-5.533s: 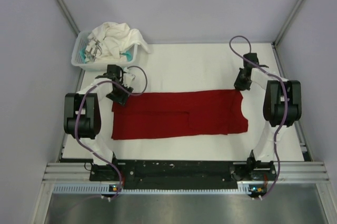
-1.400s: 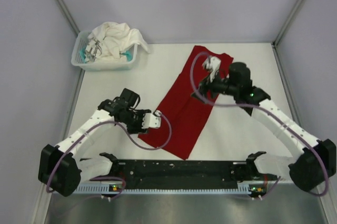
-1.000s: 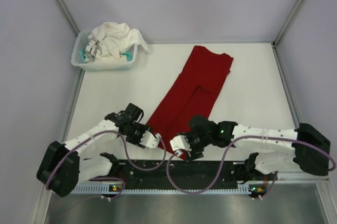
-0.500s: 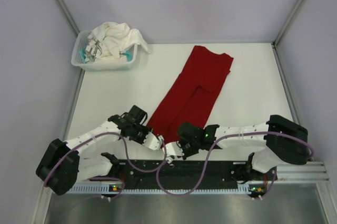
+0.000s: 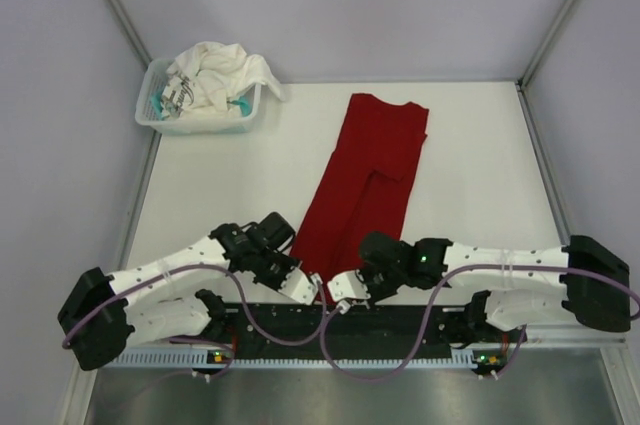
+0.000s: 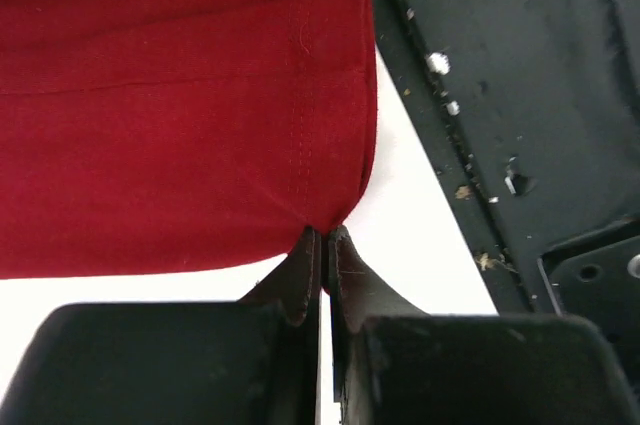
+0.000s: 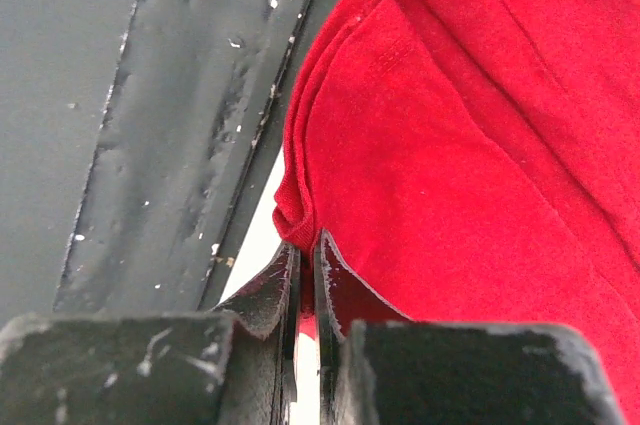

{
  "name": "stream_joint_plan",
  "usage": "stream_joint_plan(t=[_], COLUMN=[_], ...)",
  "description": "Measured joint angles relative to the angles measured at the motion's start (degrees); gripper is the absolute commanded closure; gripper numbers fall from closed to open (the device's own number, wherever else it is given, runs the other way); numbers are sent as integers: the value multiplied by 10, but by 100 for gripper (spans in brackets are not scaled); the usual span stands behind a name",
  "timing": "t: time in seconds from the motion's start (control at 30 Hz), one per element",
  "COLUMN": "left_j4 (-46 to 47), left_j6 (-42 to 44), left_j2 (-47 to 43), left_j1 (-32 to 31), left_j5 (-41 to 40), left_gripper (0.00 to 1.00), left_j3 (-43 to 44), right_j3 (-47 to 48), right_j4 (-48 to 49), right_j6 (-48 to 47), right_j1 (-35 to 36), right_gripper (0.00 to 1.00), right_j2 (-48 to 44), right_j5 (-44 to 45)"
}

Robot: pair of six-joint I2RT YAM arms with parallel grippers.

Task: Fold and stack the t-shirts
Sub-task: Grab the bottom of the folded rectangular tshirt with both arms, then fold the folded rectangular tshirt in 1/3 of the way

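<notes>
A deep red t-shirt (image 5: 365,180), folded into a long strip, lies slanted from the table's far middle down to the near edge. My left gripper (image 5: 313,290) is shut on its near left corner, where the stitched hem (image 6: 300,145) bunches between the fingertips (image 6: 326,237). My right gripper (image 5: 338,295) is shut on the near right corner, with a fold of red cloth (image 7: 300,195) pinched at its tips (image 7: 307,245). A crumpled white t-shirt (image 5: 222,70) sits in the basket at the far left.
The white slatted basket (image 5: 200,125) stands at the table's far left corner. The black base rail (image 5: 400,323) runs along the near edge, right beside both grippers (image 6: 520,65) (image 7: 160,95). Both arms lie low across the table's front.
Both grippers have closed on the red t-shirt's near corners. The shirt's strip has shifted slightly to the left and straightened. The right arm's elbow has swung out to the right.
</notes>
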Motion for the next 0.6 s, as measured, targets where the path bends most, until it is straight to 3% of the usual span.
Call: stream_joint_plan(t=[0.27,0.6], left_j4=[-42,-17], left_j6=[-68,-201], left_j2=[-5,160], left_j1=[-17,17], left_j5=[8,-58], left_gripper=[100,100], left_j3=[75,262], right_j3=[-5,-1], right_j4=[-30,7], right_j6=[21,38], right_j1=[-23,-250], right_gripper=[100,100], right_j2=[-85,-117], right_j5=[-18,-33])
